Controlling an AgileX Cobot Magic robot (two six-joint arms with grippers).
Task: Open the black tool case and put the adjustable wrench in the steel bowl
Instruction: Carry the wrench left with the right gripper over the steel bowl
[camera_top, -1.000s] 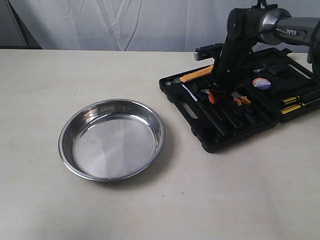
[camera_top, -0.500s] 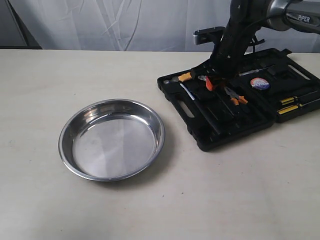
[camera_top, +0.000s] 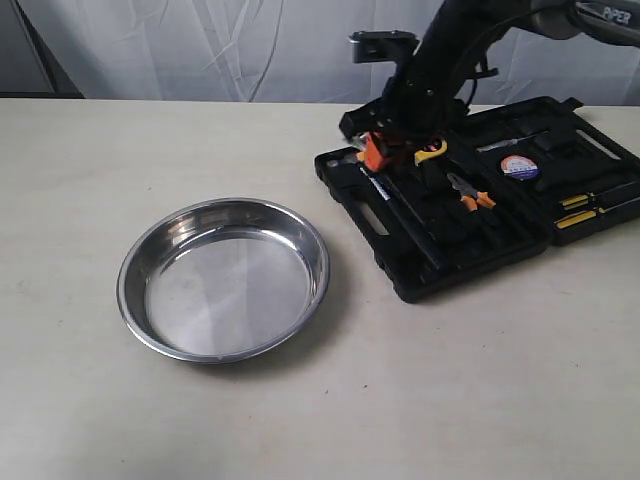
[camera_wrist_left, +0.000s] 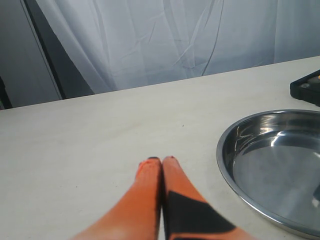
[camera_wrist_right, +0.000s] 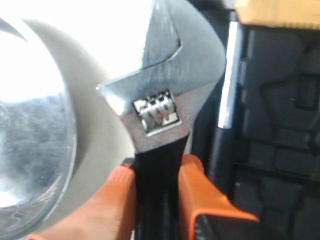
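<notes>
The black tool case (camera_top: 470, 235) lies open on the table (camera_top: 300, 420), its lid flat beside the tray. In the tray: orange-handled pliers (camera_top: 470, 192) near the middle. In the lid: a tape roll (camera_top: 522, 167) and yellow-handled screwdrivers (camera_top: 580, 207). The right gripper (camera_top: 378, 150) hangs above the case corner nearest the steel bowl (camera_top: 125, 275) and hides the slots beneath it. Its orange fingers (camera_wrist_right: 200, 192) clamp the black handle of the adjustable wrench (camera_wrist_right: 160, 95). The silver head projects past the case edge toward the bowl. The bowl stands well apart from the case, its flat bottom bare. The left gripper (camera_wrist_left: 161, 162) is pressed closed on nothing, well above the table on the bowl's far side from the case.
</notes>
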